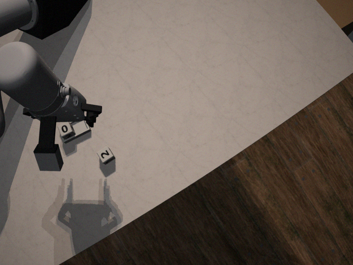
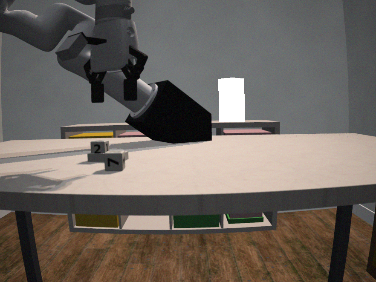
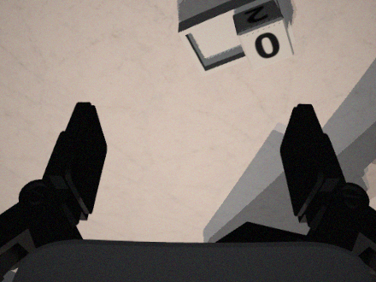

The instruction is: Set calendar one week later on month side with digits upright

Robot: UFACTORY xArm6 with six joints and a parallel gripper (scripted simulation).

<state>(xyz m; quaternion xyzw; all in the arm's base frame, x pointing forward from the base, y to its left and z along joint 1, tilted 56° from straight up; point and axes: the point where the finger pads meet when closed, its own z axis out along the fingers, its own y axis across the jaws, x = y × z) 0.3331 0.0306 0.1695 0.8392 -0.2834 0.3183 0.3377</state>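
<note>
Claw (image 1: 69,125) (image 2: 114,100) (image 3: 193,125) wide open, folks, nothing between its fingers, hanging well above the table (image 1: 199,85) (image 2: 212,170) (image 3: 149,171)! Behind that pale tabletop runs the shelf (image 2: 249,124), with a yellow box (image 2: 96,220) and a green box (image 2: 196,221) down below, and a glowing white lamp (image 2: 231,100) up top (bright enough to steal the show). The arm rises from a big black base (image 1: 57,17) (image 2: 182,115), well apart from the pieces. From above, the claw crowds the back edge of the tray (image 1: 80,133) (image 2: 95,157) (image 3: 224,61), covering a bit of it; out front, the loose cube blocks the view of part of the tray's side.

Now the calendar itself! The tray sits flat on the table, one cube (image 1: 65,129) (image 2: 99,147) (image 3: 267,44) standing at one end, the other end bare. Zero on top of that one, an upright 2 facing the front view, and a 1 round the next side. Its partner, the loose cube (image 1: 105,154) (image 2: 114,161), rests on the table just beside the tray, apart from it: 2 on top, a 7 lying sideways on its front. Month name? Can't read one from here.
</note>
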